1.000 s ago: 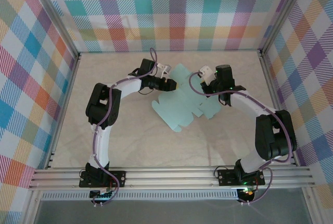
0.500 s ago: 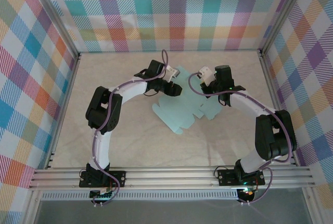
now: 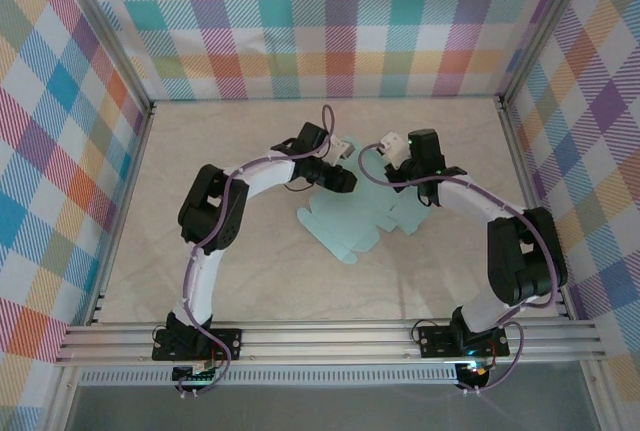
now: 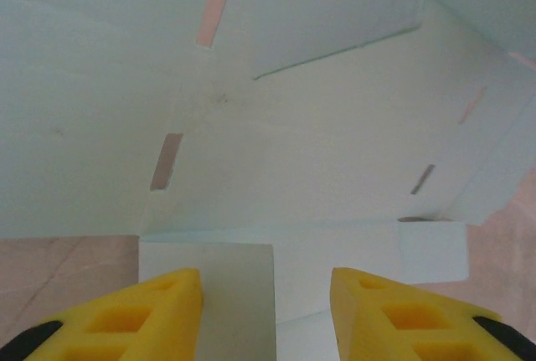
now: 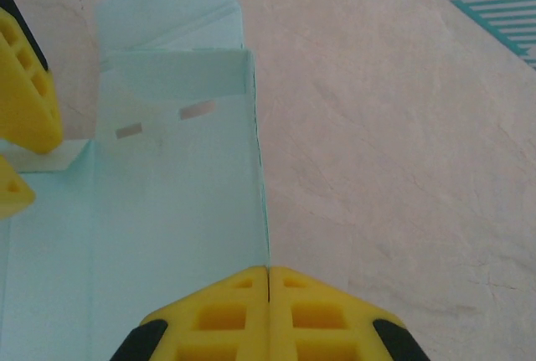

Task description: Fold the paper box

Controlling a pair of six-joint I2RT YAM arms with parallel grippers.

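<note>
Your left gripper (image 4: 266, 281): fingers parted, a flap (image 4: 205, 294) of the paper box (image 4: 318, 152) lying between them; close squarely before lifting. Your right gripper (image 5: 268, 272): clenched, the box's edge between its tips; pin it there while folding.

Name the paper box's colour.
The paper box is pale mint-teal, clearest in the left wrist view.

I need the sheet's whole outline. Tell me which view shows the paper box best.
Top external: the paper box shows nearly its whole outline there. Left wrist gives a close-up of panels and slots; right wrist, one long edge and an end flap.
</note>
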